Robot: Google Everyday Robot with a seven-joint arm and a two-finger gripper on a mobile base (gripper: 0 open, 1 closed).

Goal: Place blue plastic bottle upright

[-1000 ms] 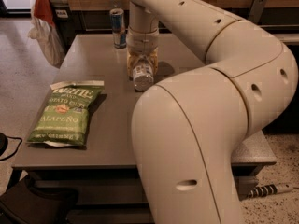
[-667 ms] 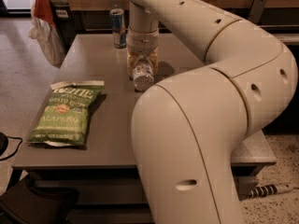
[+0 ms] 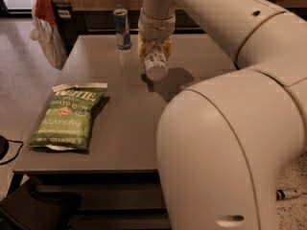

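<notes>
Since the bottle point(image 3: 156, 67) now hangs in the gripper point(image 3: 154, 49) with its shadow point(image 3: 175, 83) lying free of it on the table point(image 3: 120, 133), you can take it as lifted, though only just. It sits low over the far middle of the tabletop, to the right of the can point(image 3: 123, 28) and well apart from the chip bag point(image 3: 67, 116) at the near left. You see the gripper pointing down from the end of the arm point(image 3: 230, 23), its yellowish fingers closed on the bottle's upper part. The bottle's round end tilts down and toward the camera, so it is neither flat nor upright. Whether that end is cap or base you cannot tell from here. For the task this means the grasp seems made and the turning remains; you can judge the job near its midpoint, with the bottle yet to be brought vertical and set down. Against the earlier frame, bottle and gripper stand a little higher and further right, where before the bottle lay on the table under the gripper. The can and chip bag have not shifted, so the camera seems steady.
</notes>
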